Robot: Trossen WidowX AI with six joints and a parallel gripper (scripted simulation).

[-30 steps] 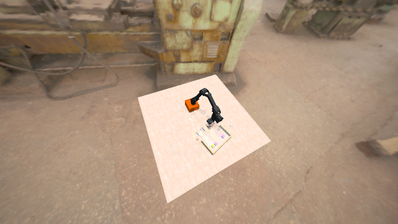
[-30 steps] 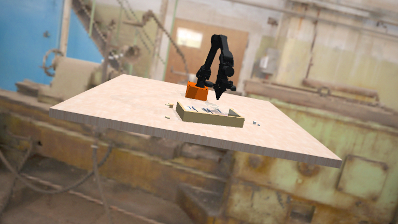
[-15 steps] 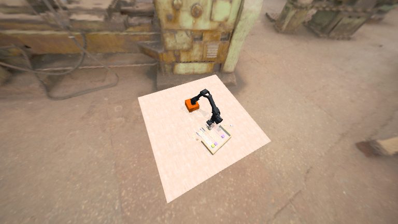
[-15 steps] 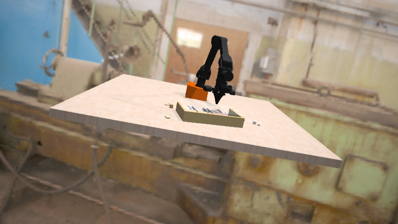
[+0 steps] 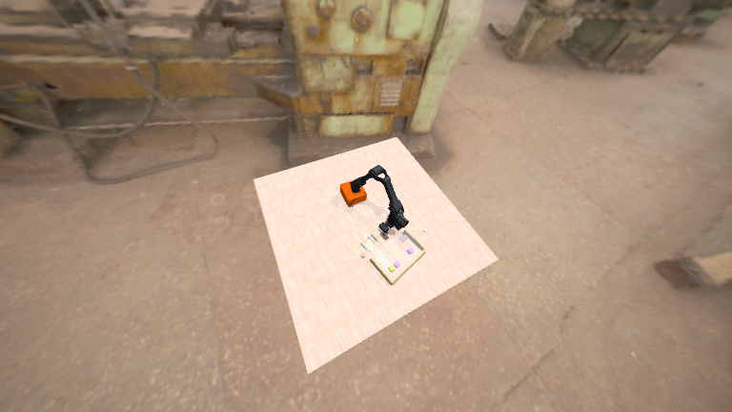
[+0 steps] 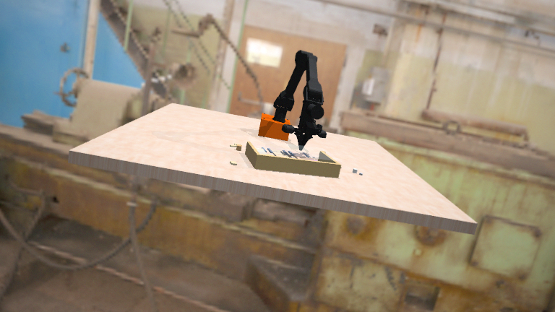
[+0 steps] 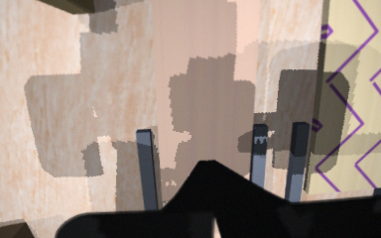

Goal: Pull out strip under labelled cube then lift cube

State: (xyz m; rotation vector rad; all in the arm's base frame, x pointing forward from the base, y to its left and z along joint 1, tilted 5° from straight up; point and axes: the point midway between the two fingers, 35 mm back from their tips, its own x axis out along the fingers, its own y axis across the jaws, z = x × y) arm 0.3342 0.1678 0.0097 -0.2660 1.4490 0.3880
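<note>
Wrist view: gripper (image 7: 210, 166) is down low over the near end of the tray, fingers pressed together. Whether a strip is pinched between them I can't tell; the black gripper body hides the tips. A plain pinkish strip (image 7: 198, 64) runs straight away from the gripper. Grey tab posts stand to either side of it: one (image 7: 146, 169) on the left, two (image 7: 259, 154) (image 7: 298, 159) on the right. Further right, against the frame edge, lies the yellow strip with a purple zigzag (image 7: 347, 94).

Exterior view: black arm (image 6: 306, 87) is folded over from its orange base (image 6: 272, 126), with the gripper (image 6: 303, 144) pointing straight down, tip just at the far rim of the tan tray (image 6: 292, 163). Tray sits on the pale wood table (image 6: 183, 141), just in front of the base. Small loose bits lie on the table to either side of the tray.

Top view: labelled cubes are at the tray end away from the gripper. A purple one (image 5: 409, 250) sits near the far right corner; another purple one (image 5: 396, 263) sits beside a yellow-green cube (image 5: 391, 267) further left along that end. Labels are too small to read here, so I can't say which cube is the target or which strip it sits on. All cubes are inside the tray, well apart from the gripper.
</note>
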